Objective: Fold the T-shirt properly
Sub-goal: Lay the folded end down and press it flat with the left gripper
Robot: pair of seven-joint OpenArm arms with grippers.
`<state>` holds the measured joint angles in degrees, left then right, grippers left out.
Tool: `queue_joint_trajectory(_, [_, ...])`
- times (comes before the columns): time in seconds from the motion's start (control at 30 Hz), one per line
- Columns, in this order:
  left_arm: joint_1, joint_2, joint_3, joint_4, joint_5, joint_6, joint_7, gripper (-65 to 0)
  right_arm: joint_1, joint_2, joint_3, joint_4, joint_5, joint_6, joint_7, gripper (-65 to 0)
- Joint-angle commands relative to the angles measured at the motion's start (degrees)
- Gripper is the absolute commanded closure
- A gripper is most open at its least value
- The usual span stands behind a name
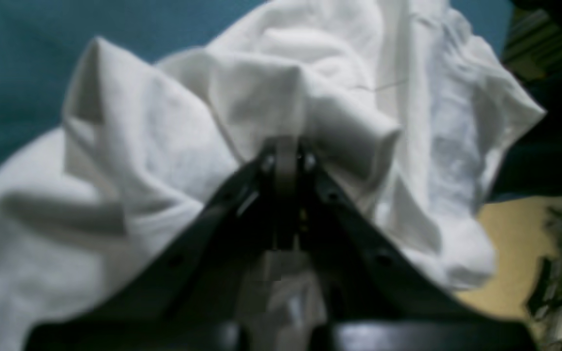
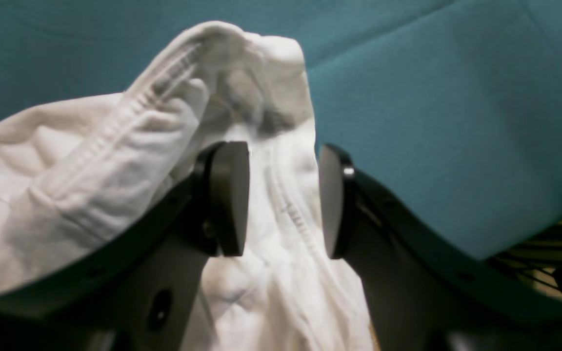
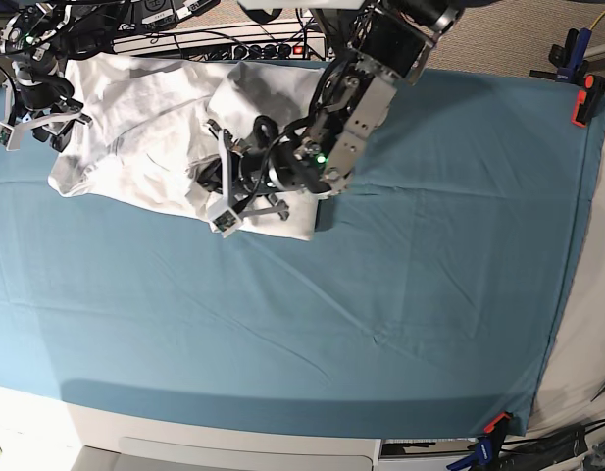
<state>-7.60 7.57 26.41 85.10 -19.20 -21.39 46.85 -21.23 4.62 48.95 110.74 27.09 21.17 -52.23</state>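
Observation:
The white T-shirt (image 3: 145, 128) lies bunched at the back left of the teal table cloth (image 3: 400, 294). My left gripper (image 3: 216, 191) is over the shirt's front right part. In the left wrist view it (image 1: 286, 151) is shut on a raised fold of the shirt (image 1: 173, 146). My right gripper (image 3: 35, 120) is at the shirt's far left edge. In the right wrist view its pads (image 2: 227, 195) stand apart with nothing between them, the shirt (image 2: 281, 204) lying below. More fabric lies beneath the left finger.
Cables and a power strip (image 3: 233, 44) run along the back edge. Red and blue clamps (image 3: 581, 93) hold the cloth at the right edge, another (image 3: 493, 424) at the front right. The cloth's front and right parts are flat with shallow creases.

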Motion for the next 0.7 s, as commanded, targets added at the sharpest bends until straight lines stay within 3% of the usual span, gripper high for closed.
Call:
queue_joint_trajectory(0.0, [-1.9, 1.4, 0.1, 0.9, -0.5, -0.2, -1.5, 0.0, 0.1, 0.9, 0.1, 0.9, 0.9, 0.2, 1.7, -23.9])
queue_joint_trajectory(0.07, [-3.5, 1.4, 0.1, 0.9, -0.9, -1.1, -2.0, 0.0, 0.1, 0.9, 0.1, 0.9, 1.0, 0.2, 1.7, -23.9])
queue_joint_trajectory(0.23, [-9.4, 1.4, 0.0, 0.9, -11.8, -10.9, -2.4, 0.0, 0.1, 0.9, 0.1, 0.9, 2.0, 0.2, 1.7, -23.9])
queue_joint_trajectory(0.3, [-11.6, 1.4, 0.0, 0.9, -13.2, -12.4, -0.5, 0.0, 0.1, 0.9, 0.1, 0.9, 2.0, 0.3, 1.7, -23.9])
queue_joint_trajectory(0.47, [-14.0, 1.1, -2.4, 1.0, -3.8, -2.6, 10.1, 0.0, 0.1, 0.9, 0.1, 0.9, 1.8, 0.2, 1.7, -23.9])
queue_joint_trajectory(0.57, [-13.8, -1.7, -4.2, 2.2, 0.2, 0.1, 14.1, 0.0, 0.1, 0.9, 0.1, 0.9, 1.8, 0.3, 1.7, -23.9])
queue_joint_trajectory(0.67, [-12.3, -5.6, -4.8, 4.3, 0.4, 1.5, 15.3, 0.0, 0.2, 0.9, 0.1, 0.9, 1.8, 0.2, 1.7, -23.9])
